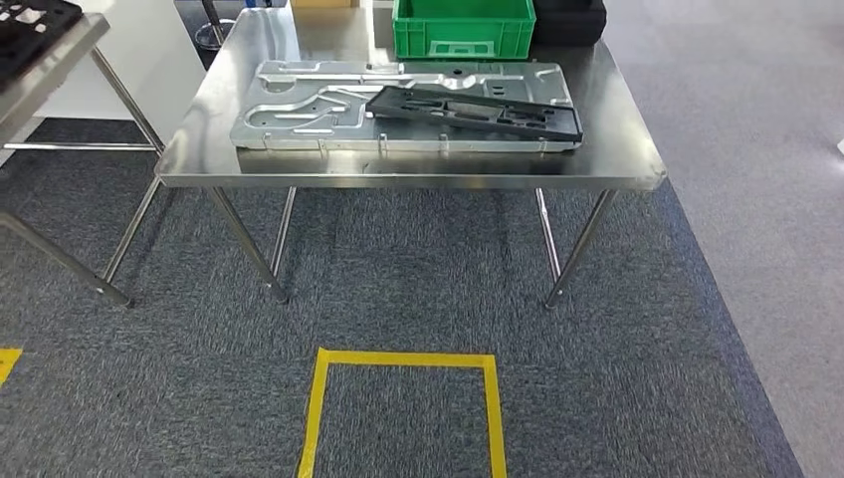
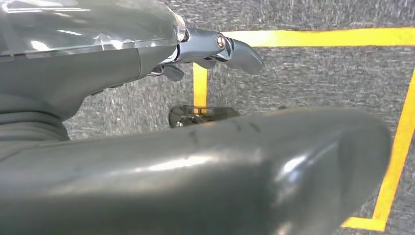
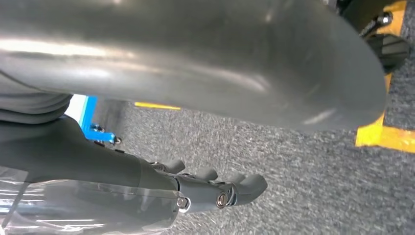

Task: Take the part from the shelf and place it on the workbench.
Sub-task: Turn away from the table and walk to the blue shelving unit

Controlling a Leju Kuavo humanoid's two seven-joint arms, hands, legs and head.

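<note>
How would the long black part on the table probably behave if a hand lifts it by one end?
The black part looks like rigid moulded plastic, so it probably stays stiff. Its many cut-outs suggest it is light. Lying loose on the smooth metal plate, it may slide when pushed.

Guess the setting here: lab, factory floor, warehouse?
Probably a factory-style workcell or test area: a stainless steel workbench carrying a stamped metal panel and a black part, a green parts crate behind them, and yellow tape marking a standing spot on carpet.
</note>
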